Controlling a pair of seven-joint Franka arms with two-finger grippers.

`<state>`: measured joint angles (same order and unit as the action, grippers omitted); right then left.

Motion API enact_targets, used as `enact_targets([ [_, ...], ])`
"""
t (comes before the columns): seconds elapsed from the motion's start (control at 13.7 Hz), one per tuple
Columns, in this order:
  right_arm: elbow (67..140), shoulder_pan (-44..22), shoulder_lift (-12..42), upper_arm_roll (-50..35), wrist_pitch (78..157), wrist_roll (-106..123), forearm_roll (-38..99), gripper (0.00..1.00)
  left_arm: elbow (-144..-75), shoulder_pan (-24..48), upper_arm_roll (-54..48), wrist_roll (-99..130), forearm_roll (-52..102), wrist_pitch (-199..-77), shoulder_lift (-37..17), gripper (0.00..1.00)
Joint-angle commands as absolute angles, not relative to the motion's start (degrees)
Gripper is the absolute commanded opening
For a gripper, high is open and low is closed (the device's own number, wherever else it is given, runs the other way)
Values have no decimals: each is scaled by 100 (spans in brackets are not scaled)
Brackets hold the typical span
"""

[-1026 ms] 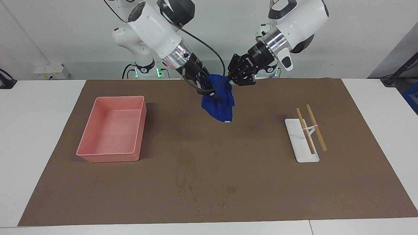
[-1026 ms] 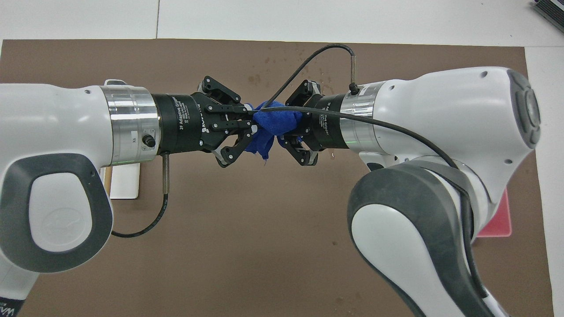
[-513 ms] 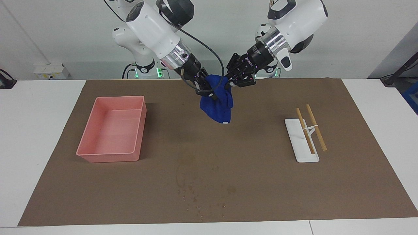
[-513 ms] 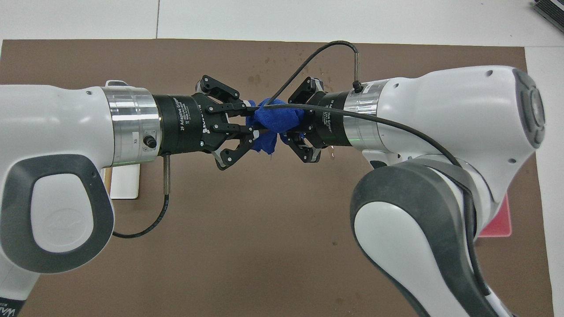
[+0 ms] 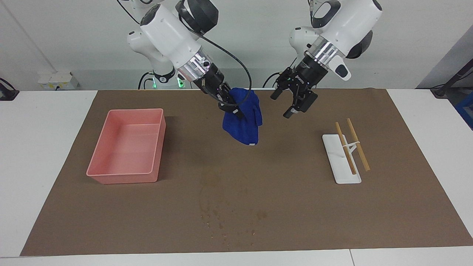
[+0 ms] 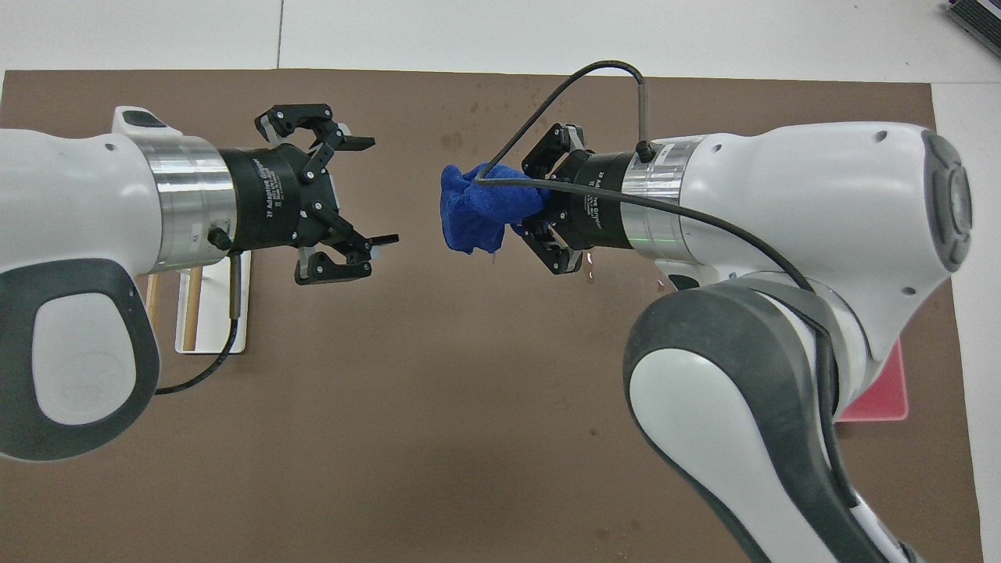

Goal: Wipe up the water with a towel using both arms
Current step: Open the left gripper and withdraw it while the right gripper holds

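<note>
The deep-blue towel (image 5: 242, 120) hangs bunched from my right gripper (image 5: 232, 105), which is shut on its upper part and holds it in the air over the brown mat (image 5: 303, 210). In the overhead view the towel (image 6: 473, 215) sticks out of the right gripper (image 6: 530, 209). My left gripper (image 5: 281, 106) is open and empty, in the air a short way from the towel toward the left arm's end; it also shows in the overhead view (image 6: 379, 190). The water (image 5: 225, 218) is faint blotches and drops on the mat, farther from the robots than the towel; the overhead view shows some drops (image 6: 461, 129).
A pink tray (image 5: 111, 177) stands on the mat toward the right arm's end, partly hidden by the right arm in the overhead view (image 6: 884, 395). A white flat stand with two wooden sticks (image 5: 342, 168) lies toward the left arm's end, also in the overhead view (image 6: 211, 328).
My left gripper has let go of the towel, opened and drawn away toward the left arm's end. The towel now hangs from the right gripper alone.
</note>
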<state>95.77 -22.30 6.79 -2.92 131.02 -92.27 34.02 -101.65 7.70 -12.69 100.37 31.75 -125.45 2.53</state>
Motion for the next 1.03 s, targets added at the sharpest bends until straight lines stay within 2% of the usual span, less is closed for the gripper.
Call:
enact_targets([
  [0.0, 9826, -2083, 764, -325, 13526, -8275, 3322, 0, -10318, 335, -1275, 8532, 2909, -12323, 404, 100],
  [0.44, 9739, -1811, 1765, -325, 14869, -5665, 3278, 0, -10213, -113, -1274, 4797, 1390, -11366, 422, 100],
  [0.59, 9564, -1671, 2116, -316, 15125, -4820, 3278, 0, -10143, -228, -1248, 3286, 1065, -10901, 422, 100],
  [0.95, 9001, -1380, 3021, -316, 15381, -4053, 3287, 0, -9432, -482, -1239, 901, 194, -9363, 291, 100],
])
